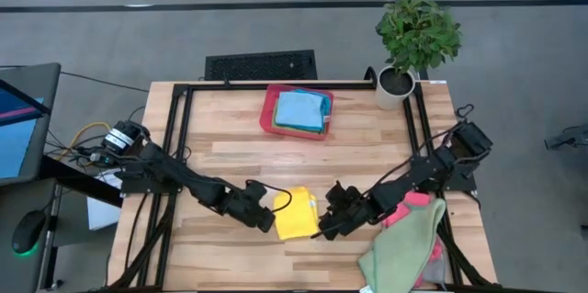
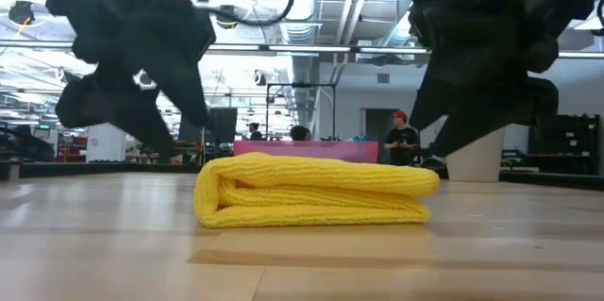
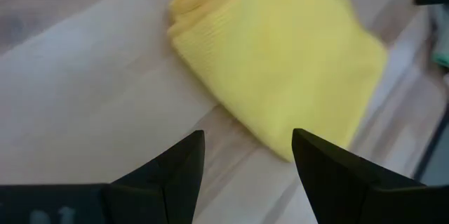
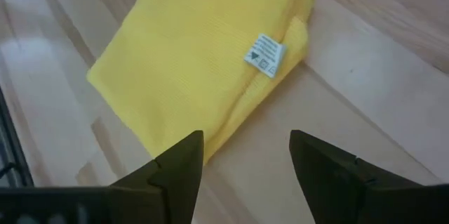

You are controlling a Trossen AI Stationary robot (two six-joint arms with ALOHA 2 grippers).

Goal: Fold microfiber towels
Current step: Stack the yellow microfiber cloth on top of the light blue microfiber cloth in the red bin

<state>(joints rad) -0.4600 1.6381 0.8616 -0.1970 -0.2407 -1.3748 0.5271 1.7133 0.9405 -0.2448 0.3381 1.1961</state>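
A yellow microfiber towel (image 1: 297, 214) lies folded in several layers flat on the wooden table near its front edge; it also shows in the low view (image 2: 316, 191), in the left wrist view (image 3: 280, 55), and in the right wrist view (image 4: 203, 69) with a small white label (image 4: 264, 53). My left gripper (image 1: 268, 212) is open just left of the towel, above the table (image 3: 245, 147). My right gripper (image 1: 329, 223) is open just right of it (image 4: 245, 147). Neither touches the towel.
A red tray (image 1: 296, 111) with folded light blue and green towels stands at the table's far middle. A green towel (image 1: 404, 242) over a pink one (image 1: 418, 203) lies heaped at the front right. A potted plant (image 1: 415, 38) stands at the far right corner.
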